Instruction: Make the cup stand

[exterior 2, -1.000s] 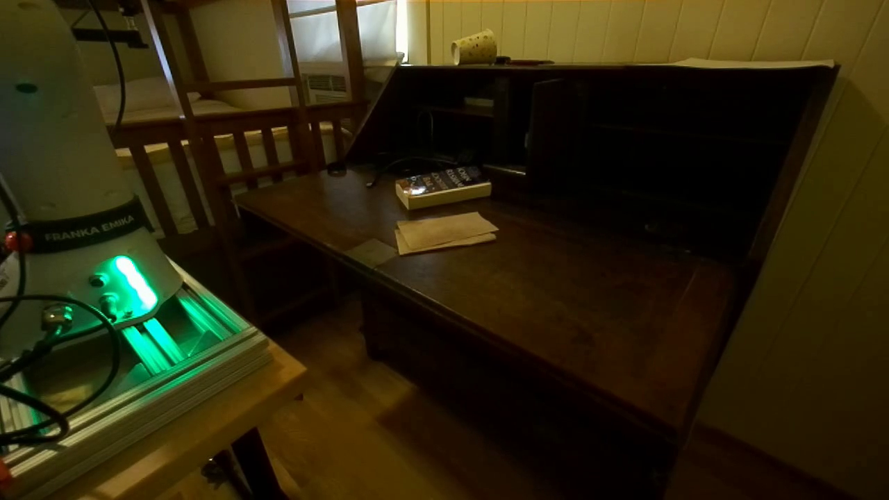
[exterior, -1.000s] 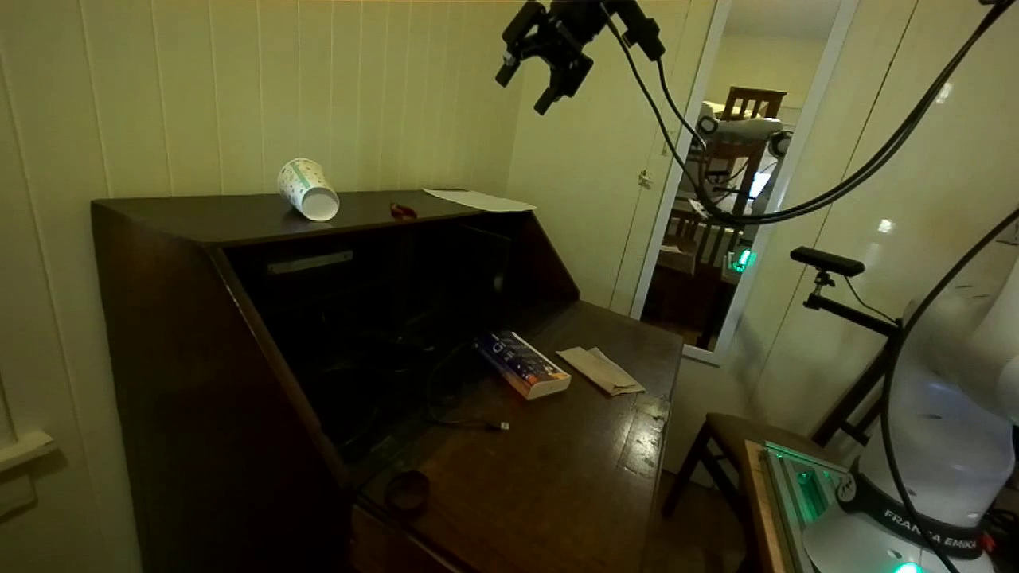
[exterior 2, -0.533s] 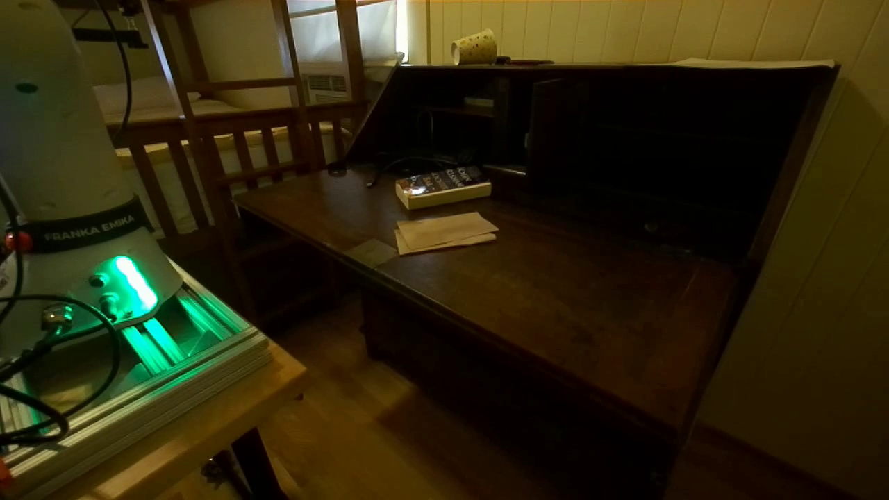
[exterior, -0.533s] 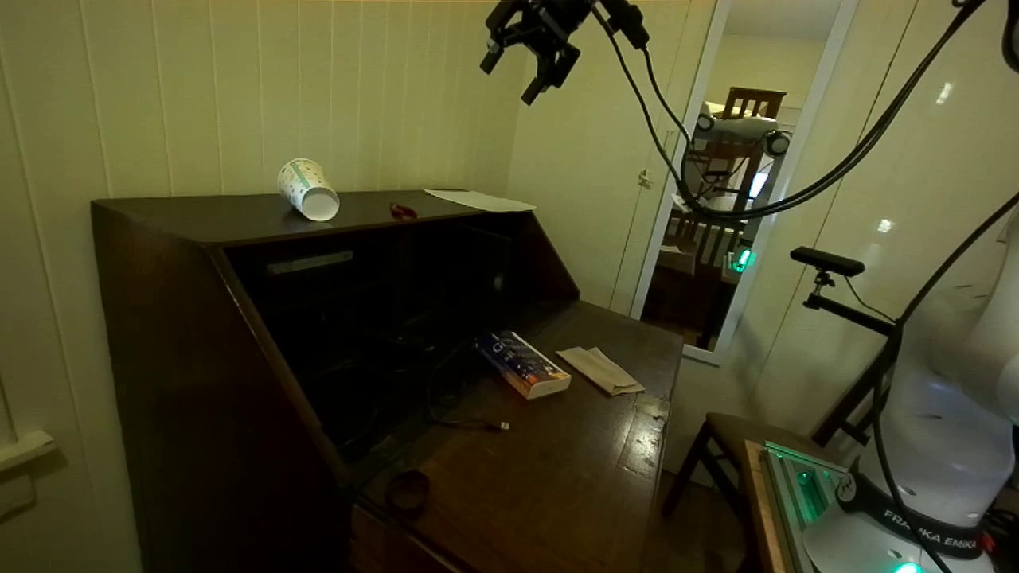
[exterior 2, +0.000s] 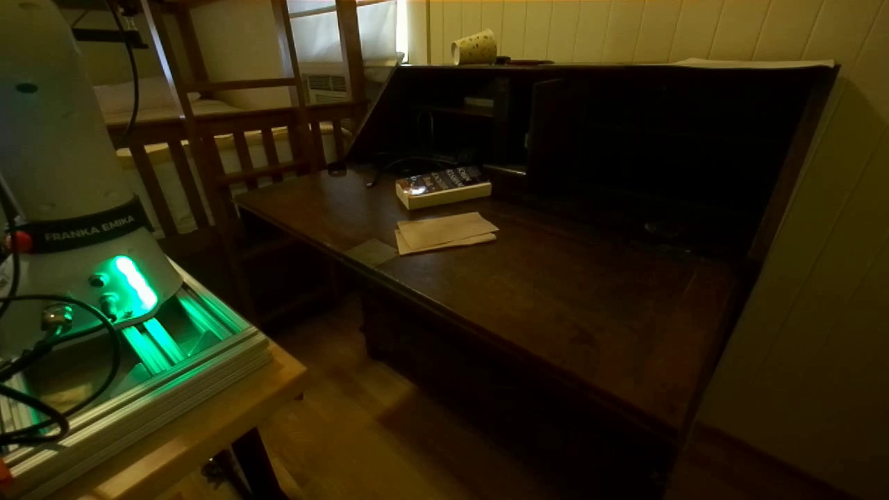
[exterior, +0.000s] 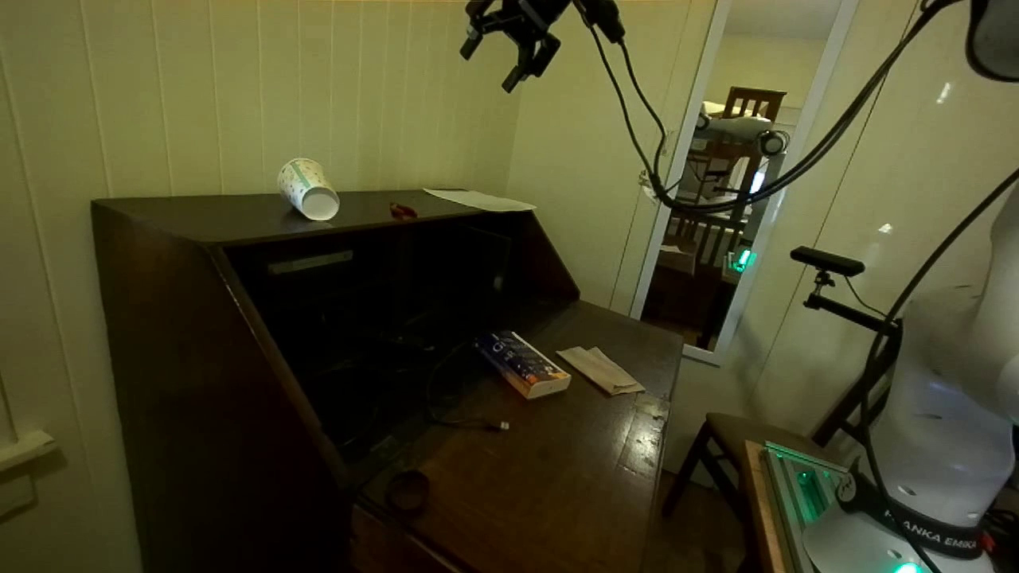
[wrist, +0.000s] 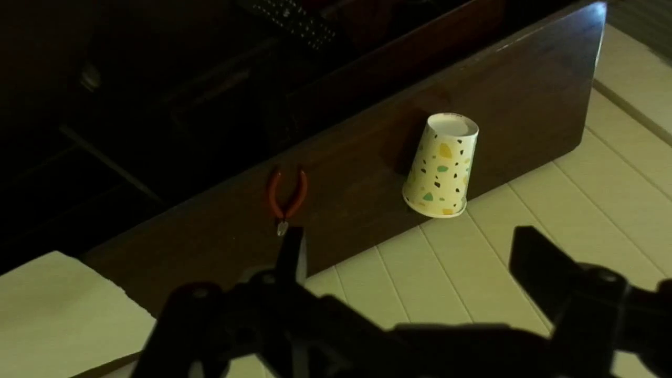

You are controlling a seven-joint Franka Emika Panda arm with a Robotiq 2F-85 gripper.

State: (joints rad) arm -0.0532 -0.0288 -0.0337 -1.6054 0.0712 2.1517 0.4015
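Observation:
The cup (exterior: 306, 189) is white with colored and dark speckles and lies on its side on top of the dark wooden desk (exterior: 191, 219). It also shows in an exterior view (exterior 2: 476, 47) and the wrist view (wrist: 441, 168). In the wrist view its narrow base faces away from the wall and its wider rim is toward the wall. My gripper (exterior: 488, 72) is open and empty, high above the desk top and to the cup's right in that exterior view. In the wrist view the cup is ahead of the wide-apart fingers (wrist: 535, 262), not touching them.
Red-handled pliers (wrist: 286, 197) lie near the cup on the desk top. A white paper sheet (exterior: 482, 200) lies at its end. The panelled wall (exterior: 239, 95) stands right behind. A book (exterior: 524, 366) and folded brown paper (exterior: 601, 370) lie on the lower desk surface.
My gripper has moved left and a little up in the exterior view, staying open. The arm's cables have shifted with it. The cup has not moved.

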